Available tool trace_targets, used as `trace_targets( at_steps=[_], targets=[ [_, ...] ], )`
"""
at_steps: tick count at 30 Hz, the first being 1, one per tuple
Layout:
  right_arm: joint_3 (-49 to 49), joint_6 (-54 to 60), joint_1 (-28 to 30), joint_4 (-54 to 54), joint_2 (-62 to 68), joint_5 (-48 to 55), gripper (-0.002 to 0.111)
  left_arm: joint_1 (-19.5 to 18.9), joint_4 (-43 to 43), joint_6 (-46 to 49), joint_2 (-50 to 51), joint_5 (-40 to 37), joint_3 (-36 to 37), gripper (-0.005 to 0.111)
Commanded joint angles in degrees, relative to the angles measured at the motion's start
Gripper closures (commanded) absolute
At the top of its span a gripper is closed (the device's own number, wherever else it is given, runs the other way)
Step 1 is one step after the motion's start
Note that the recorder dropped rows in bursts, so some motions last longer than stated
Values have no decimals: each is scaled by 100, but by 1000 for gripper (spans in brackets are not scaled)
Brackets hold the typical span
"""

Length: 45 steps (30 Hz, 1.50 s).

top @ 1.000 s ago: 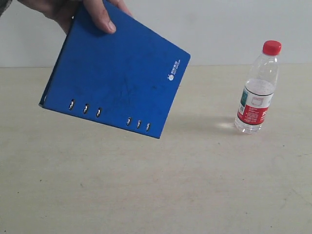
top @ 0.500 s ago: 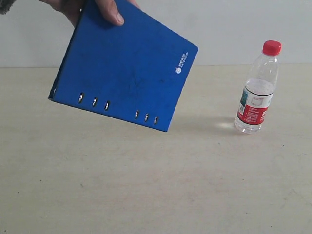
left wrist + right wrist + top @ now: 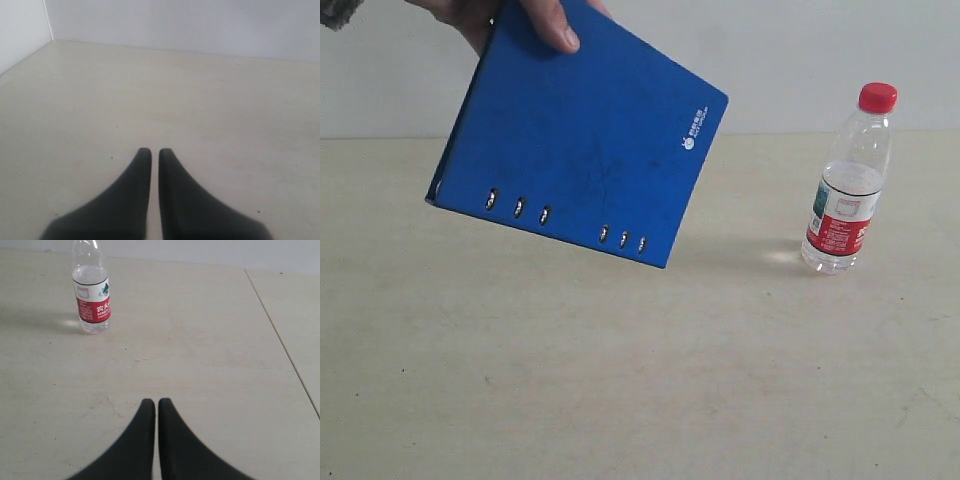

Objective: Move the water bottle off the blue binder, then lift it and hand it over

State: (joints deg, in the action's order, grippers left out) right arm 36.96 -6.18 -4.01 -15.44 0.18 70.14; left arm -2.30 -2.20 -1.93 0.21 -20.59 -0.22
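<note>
Room to move is wide on the pale bench (image 3: 640,390). A hand (image 3: 510,15) holds the flat bright blue ring binder (image 3: 580,140) tilted in the air, well apart from the clear plastic water bottle (image 3: 847,185) with a red cap, standing upright on the right. Only the right wrist view shows the bottle too. The left tool (image 3: 155,152) and the right tool (image 3: 156,402) are closed tight, holding nothing.

Robot lab bench, plainly staged
A pale tabletop (image 3: 620,380) is meeting a blank white wall (image 3: 800,60); the left gripper (image 3: 155,150) and the right gripper (image 3: 156,401), both black, are hanging over it, while a person's hand (image 3: 485,12) is holding the blue binder (image 3: 580,140) aloft.
</note>
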Motion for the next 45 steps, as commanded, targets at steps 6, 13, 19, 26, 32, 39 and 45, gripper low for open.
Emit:
trace_targets(
  at_steps=[6,13,19,26,32,39,45],
  targets=[
    [33,-7,-2,-11,-18,-18,108,26,-35,22,-21,27,22,101],
    [33,578,-2,-1439,-18,-18,108,26,-35,22,-21,27,22,101],
    [33,422,-2,-2736,-18,-346,108,26,-35,22,-21,27,22,101],
    [-692,-1093,8,-2751,-18,-7101,108,26,-35,22,-21,27,22,101],
    [-2612,-2058,295,-2725,-18,-6233,108,26,-35,22,-21,27,22,101],
    [-3696,-2209,343,-2505,-18,-5025,108,26,-35,22,-21,27,22,101],
    [-3696,618,343,290,-18,-4945,108,26,-35,22,-21,27,22,101]
  ],
)
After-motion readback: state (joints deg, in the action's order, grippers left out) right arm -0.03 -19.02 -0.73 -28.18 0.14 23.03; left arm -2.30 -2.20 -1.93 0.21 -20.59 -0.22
